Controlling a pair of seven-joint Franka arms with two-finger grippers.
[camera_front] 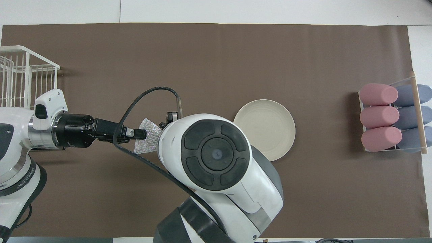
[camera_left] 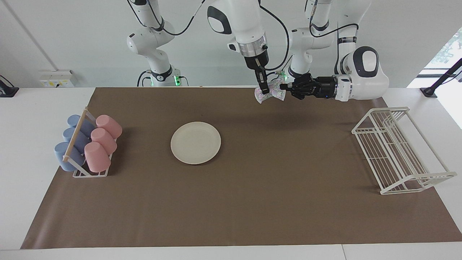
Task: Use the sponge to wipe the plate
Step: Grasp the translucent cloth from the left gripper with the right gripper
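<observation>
Sponge (camera_left: 273, 91) in mid-air — pinched by left gripper (camera_left: 282, 86), right gripper (camera_left: 264, 88) closing on it, plate (camera_left: 195, 142) untouched.

Glittery sponge (camera_left: 270, 92) aloft — cream plate (camera_left: 195, 142) flat.

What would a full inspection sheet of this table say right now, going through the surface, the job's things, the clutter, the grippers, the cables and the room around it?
Surface: brown mat over a white table.
Job's things: plate flat on the mat, bare; sponge up in the air, pinched by the left gripper.
Clutter: cup rack with pink and blue cups at the right arm's end; white wire rack at the left arm's end.
Grippers: left gripper shut on the sponge from the side; right gripper closing on it from above.
Cables: black cable looping off the right arm.
Surroundings: white wall, wall socket, window at one edge.
</observation>
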